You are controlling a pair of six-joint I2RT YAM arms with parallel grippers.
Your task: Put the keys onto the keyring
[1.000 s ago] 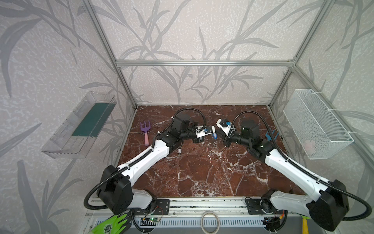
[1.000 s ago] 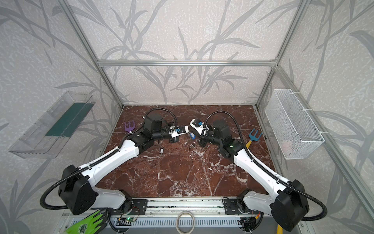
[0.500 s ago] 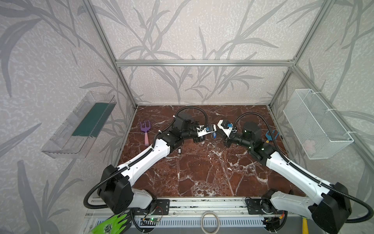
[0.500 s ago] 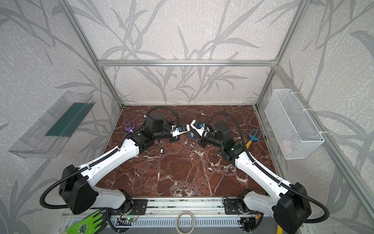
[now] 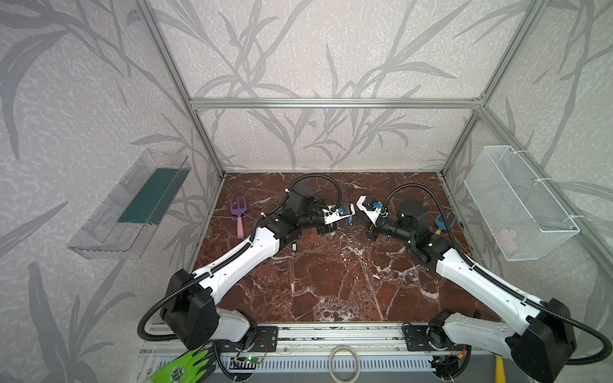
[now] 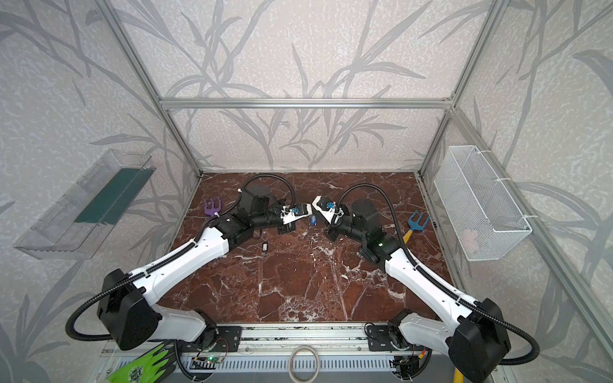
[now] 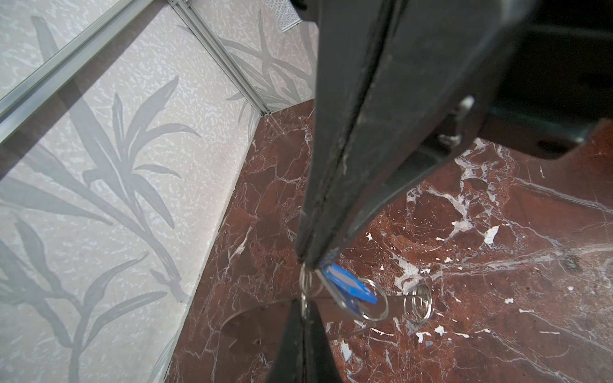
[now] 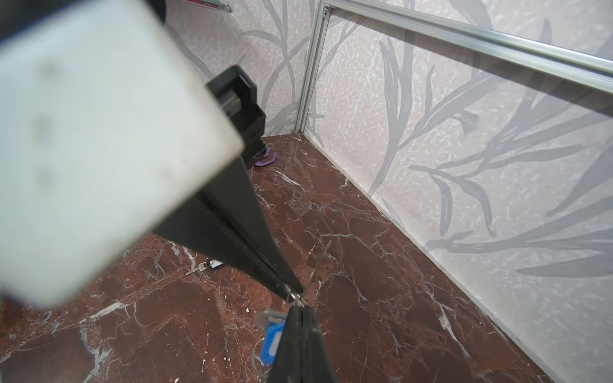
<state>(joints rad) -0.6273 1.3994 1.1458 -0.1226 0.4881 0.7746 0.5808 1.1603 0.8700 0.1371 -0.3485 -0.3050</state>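
Blue-tagged key (image 8: 272,343) half hidden | left pincer (image 8: 289,289), right pincer (image 8: 301,310) clenched on its ring (image 8: 296,297)

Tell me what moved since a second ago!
The left gripper slid a little toward the right gripper, so their tips almost touch. Both stayed shut, pinching the little rings on the blue-tagged key between them; nothing was let go. The other key and the loose ring stayed lying where they were.

White shells (image 5: 238,265), black joints (image 5: 189,311), ribbed black cables (image 5: 315,175), seemingly green lights (image 5: 430,244)
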